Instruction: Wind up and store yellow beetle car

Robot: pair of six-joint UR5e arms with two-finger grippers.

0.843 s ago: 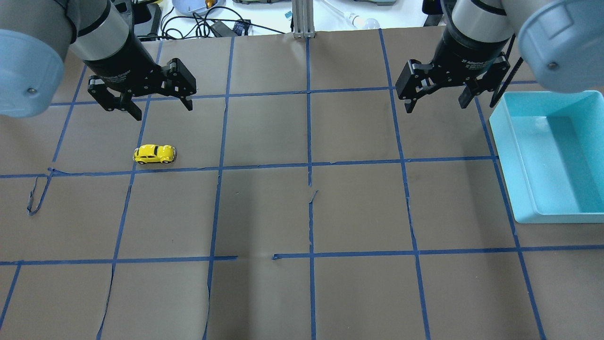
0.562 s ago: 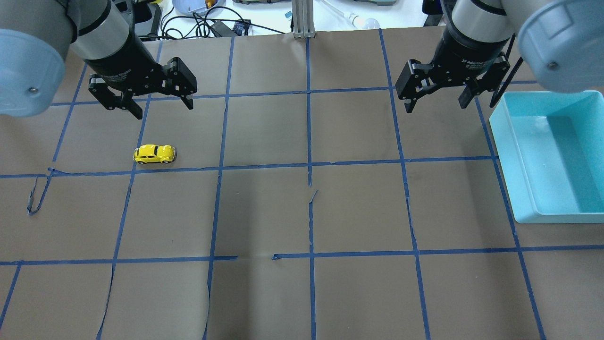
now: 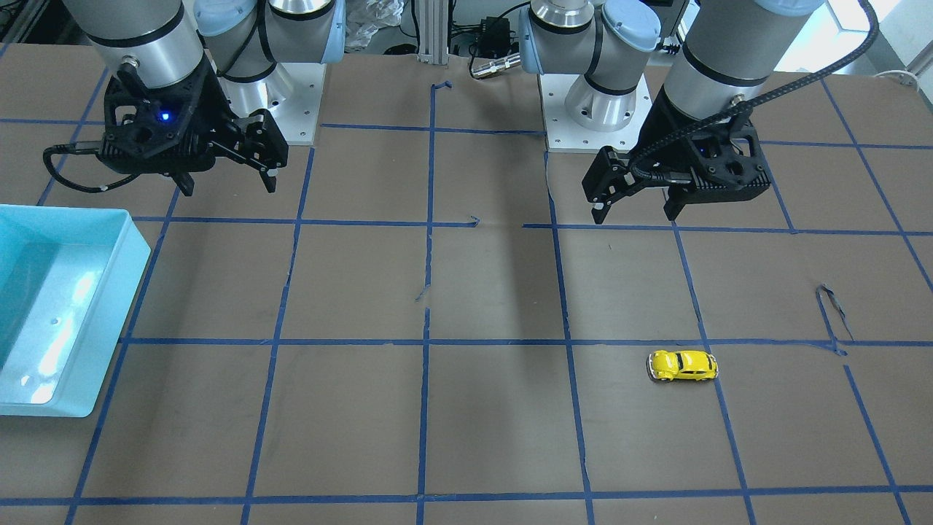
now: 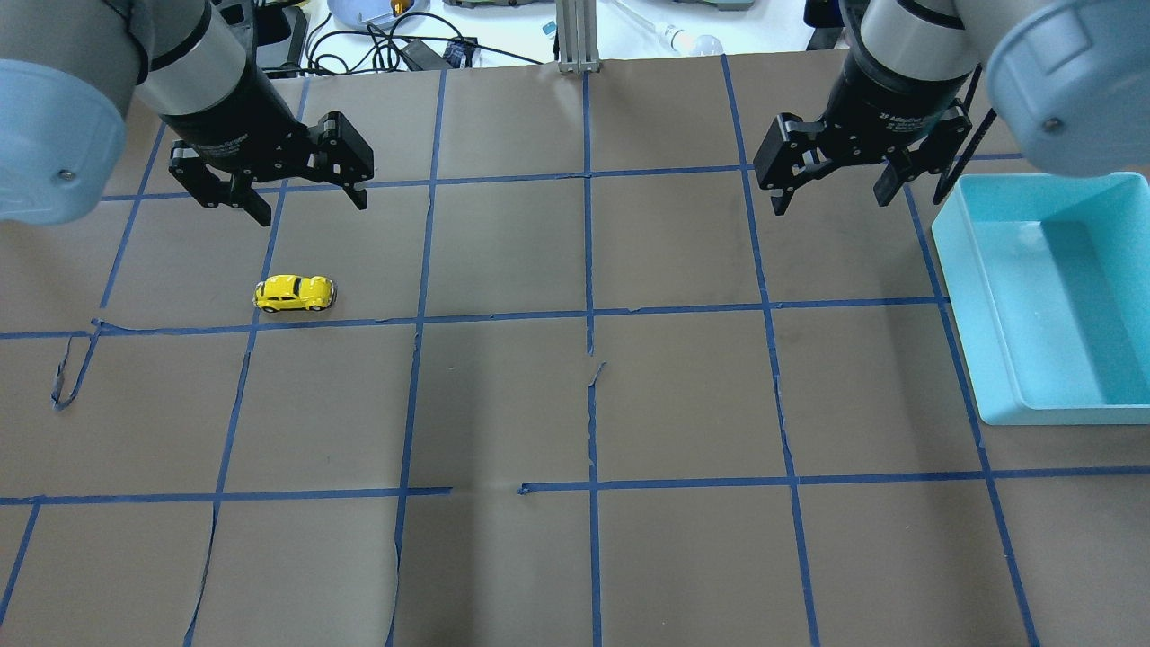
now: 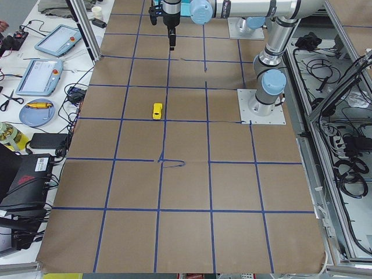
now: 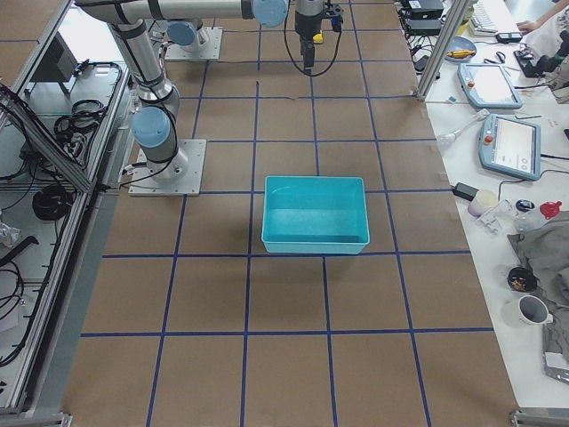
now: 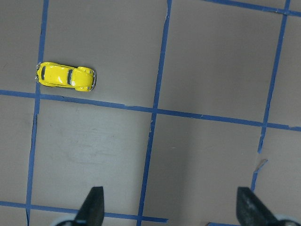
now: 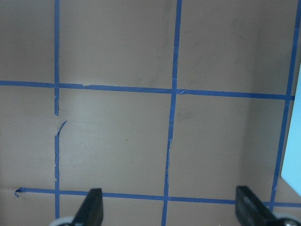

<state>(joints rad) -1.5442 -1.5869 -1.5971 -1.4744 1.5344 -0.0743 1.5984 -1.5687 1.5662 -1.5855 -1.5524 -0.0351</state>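
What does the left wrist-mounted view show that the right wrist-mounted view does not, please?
Only the left wrist view: the tiny glossy yellow toy beetle car. Only the right wrist view: an edge of the turquoise plastic bin. Both: the brown paper-covered table, blue tape grid lines, and open fingertips, of the left pincer and the right pincer.

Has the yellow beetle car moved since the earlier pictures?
No. The yellow beetle car sits at the same spot as before, just beyond the same blue tape line.

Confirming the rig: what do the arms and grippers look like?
Silver-grey arms, pale blue joint caps. Left gripper and right gripper are black, two-fingered, white-lettered. A black ribbed cable follows the left arm; a blue light marks the right wrist.
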